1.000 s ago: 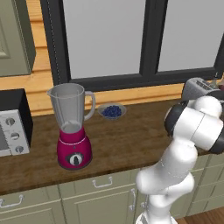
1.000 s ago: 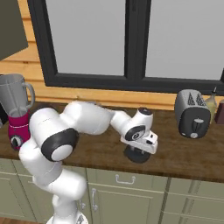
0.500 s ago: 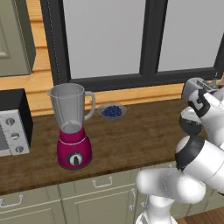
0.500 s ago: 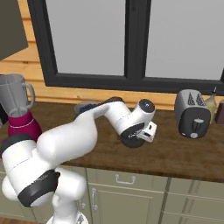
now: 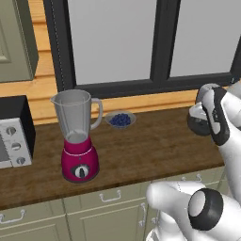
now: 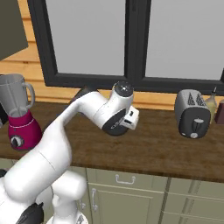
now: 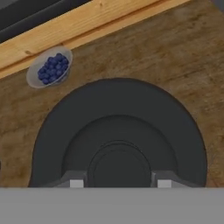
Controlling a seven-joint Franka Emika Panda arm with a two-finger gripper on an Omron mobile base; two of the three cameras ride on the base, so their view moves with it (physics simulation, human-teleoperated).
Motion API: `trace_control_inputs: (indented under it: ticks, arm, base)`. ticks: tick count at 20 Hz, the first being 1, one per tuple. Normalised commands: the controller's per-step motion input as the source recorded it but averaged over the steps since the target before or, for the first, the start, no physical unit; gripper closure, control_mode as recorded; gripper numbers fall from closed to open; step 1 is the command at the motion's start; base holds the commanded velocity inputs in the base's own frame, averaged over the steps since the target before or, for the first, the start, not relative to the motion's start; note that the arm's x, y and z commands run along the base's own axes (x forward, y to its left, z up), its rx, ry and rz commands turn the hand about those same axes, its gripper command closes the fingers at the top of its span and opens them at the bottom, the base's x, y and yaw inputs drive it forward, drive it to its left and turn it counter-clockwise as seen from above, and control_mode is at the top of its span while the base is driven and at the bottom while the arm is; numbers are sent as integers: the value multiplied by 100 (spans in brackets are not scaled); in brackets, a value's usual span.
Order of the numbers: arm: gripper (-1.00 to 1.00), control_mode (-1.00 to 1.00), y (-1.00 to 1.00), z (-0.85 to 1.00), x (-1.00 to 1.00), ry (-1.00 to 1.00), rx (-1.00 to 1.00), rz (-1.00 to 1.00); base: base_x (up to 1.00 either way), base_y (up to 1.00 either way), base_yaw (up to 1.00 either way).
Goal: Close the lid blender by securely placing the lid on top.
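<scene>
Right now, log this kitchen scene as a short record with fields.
blender: upright on the counter, jar open, no cap on top
lid: black, round, close under the hand camera, fingertips at either side of its centre knob
gripper: shut on the lid
bowl of blueberries: on the counter behind the blender, near the window
toaster: at the counter's right end

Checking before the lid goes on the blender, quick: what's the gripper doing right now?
Gripper: closed on the lid, one fingertip on each side of its raised centre knob, carried above the counter.
</scene>
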Motion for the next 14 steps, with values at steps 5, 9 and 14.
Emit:
trace_control_inputs:
  ticks: [5,9,14]
  arm:
    - [100,-100,70,58,-62,0,0,1]
    - [100,-100,94,65,-41,-2,0,4]
    - [100,-100,100,90,-3,-7,0,6]
  base:
    - [0,0,0]
    - [0,0,0]
    - [0,0,0]
